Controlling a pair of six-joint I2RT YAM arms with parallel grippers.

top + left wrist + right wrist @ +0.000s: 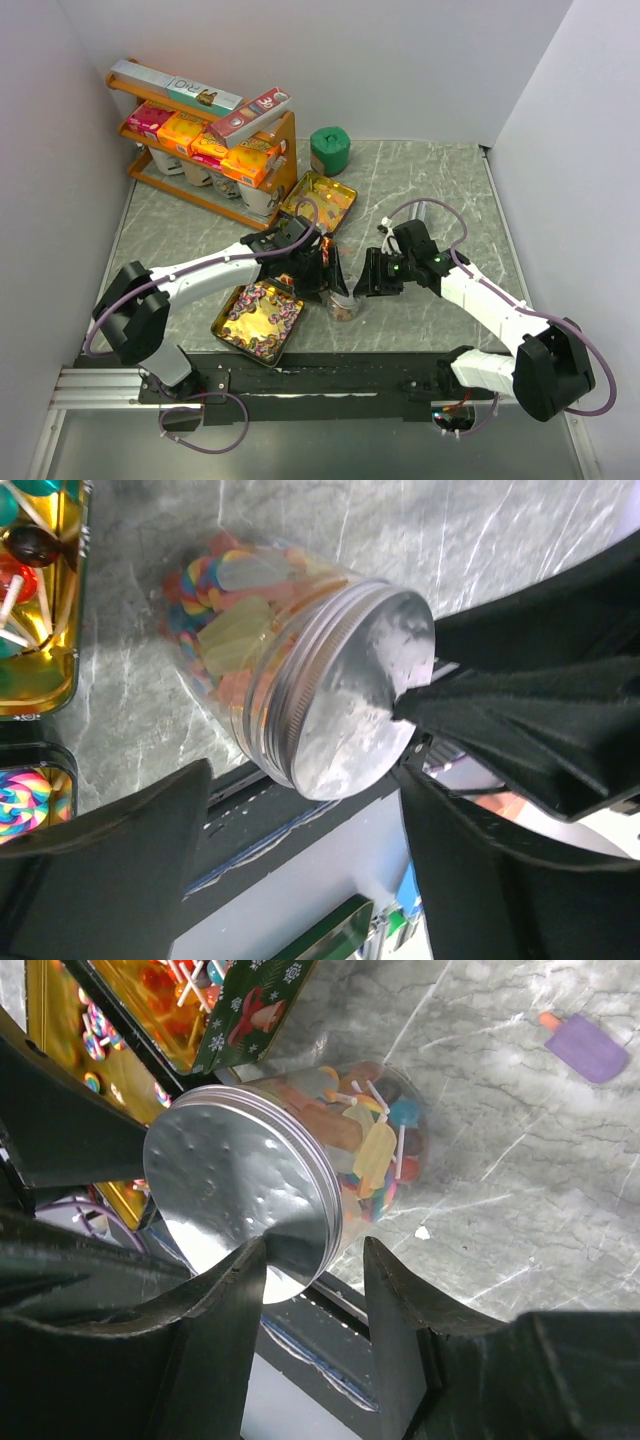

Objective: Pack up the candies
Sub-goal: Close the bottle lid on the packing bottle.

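Observation:
A clear jar (345, 306) with a silver screw lid (345, 695) stands on the marble table, full of mixed-colour candies (225, 620). More candies (262, 308) lie in the gold tray (222, 327) to its left. My left gripper (330, 280) hovers just left of the jar, open, its fingertips (195, 780) on either side of the lid's rim without gripping it. From the right, my right gripper (368, 280) is open at the lid (235, 1185). One of its fingers (225, 1290) overlaps the lid's face. The other finger stands apart from the jar (365, 1150).
A second gold tin (320, 198) holding lollipops lies behind the jar. A purple ice-lolly sweet (585, 1045) lies loose on the table. An orange shelf (285, 150) with orange and pink boxes stands at the back left, a green object (330, 150) beside it.

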